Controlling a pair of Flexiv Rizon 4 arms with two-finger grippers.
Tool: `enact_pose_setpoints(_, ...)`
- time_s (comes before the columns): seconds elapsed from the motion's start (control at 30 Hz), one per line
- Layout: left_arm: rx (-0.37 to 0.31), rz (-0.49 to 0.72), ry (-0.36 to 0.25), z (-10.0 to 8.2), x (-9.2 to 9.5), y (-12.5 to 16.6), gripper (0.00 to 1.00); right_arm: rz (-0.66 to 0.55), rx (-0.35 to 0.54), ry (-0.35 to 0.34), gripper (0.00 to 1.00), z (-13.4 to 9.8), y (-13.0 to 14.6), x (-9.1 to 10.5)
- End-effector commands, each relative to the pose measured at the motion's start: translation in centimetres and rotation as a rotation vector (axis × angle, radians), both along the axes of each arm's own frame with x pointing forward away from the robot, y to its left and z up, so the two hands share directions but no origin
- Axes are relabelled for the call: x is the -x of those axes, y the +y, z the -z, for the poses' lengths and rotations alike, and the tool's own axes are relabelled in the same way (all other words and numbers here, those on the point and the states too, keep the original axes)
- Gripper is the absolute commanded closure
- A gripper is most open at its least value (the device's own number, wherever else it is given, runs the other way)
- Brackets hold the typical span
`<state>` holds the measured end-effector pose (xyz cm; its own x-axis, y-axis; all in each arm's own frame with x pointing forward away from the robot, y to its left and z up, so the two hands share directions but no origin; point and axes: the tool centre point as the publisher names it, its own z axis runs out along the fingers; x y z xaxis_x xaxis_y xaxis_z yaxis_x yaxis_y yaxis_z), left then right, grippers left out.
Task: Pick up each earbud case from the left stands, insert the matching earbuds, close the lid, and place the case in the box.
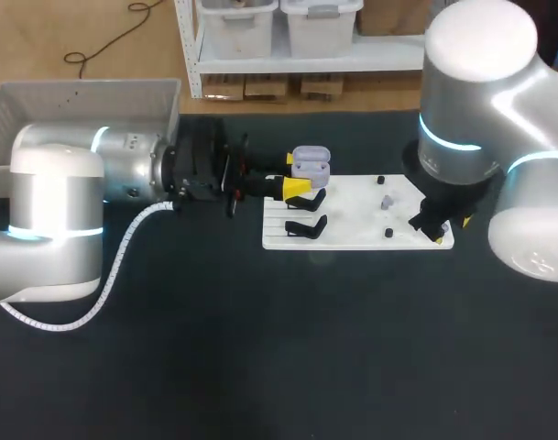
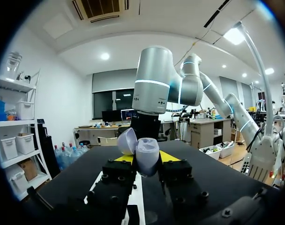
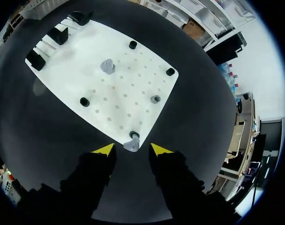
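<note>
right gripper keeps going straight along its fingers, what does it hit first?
Likely the grey earbud at the white board's edge, centred just ahead of the right gripper; depth is hard to judge.

All I have under me is one table [image 1: 260,367], its top a dark, matte sheet, near black with a touch of green. From overhead it fills the view from three o'clock round through six to nine, and its far edge runs straight across toward twelve. Light falls on it soft and even, with no hard shadows. In the right wrist view the same dark top [image 3: 48,140] spreads all round.
</note>
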<state>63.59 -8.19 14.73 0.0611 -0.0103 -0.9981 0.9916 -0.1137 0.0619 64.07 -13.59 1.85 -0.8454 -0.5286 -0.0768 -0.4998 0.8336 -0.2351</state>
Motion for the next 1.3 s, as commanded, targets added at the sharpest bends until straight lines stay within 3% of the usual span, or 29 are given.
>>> enact_pose_setpoints(0.03, 0.002, -0.002, -0.002, 0.1, 0.0, 0.0, 1.0, 0.002, 0.011, -0.035, 0.59, 0.2, 0.1, 0.1)
enact_pose_setpoints(0.23, 0.002, -0.002, -0.002, 0.1, 0.0, 0.0, 1.0, 0.003, 0.022, -0.048, 0.62, 0.3, 0.0, 0.0)
enact_pose_setpoints(0.43, 0.002, -0.002, -0.002, 0.1, 0.0, 0.0, 1.0, 0.004, 0.026, -0.086, 0.75, 0.4, 0.0, -0.2)
enact_pose_setpoints(1.0, 0.002, -0.002, -0.002, 0.1, 0.0, 0.0, 1.0, 0.006, 0.042, -0.1, 0.7, 0.8, 0.0, -0.7)
enact_pose_setpoints(1.3, 0.002, -0.002, -0.002, 0.1, 0.0, 0.0, 1.0, 0.006, 0.045, -0.099, 0.72, 1.1, -0.1, -1.1)
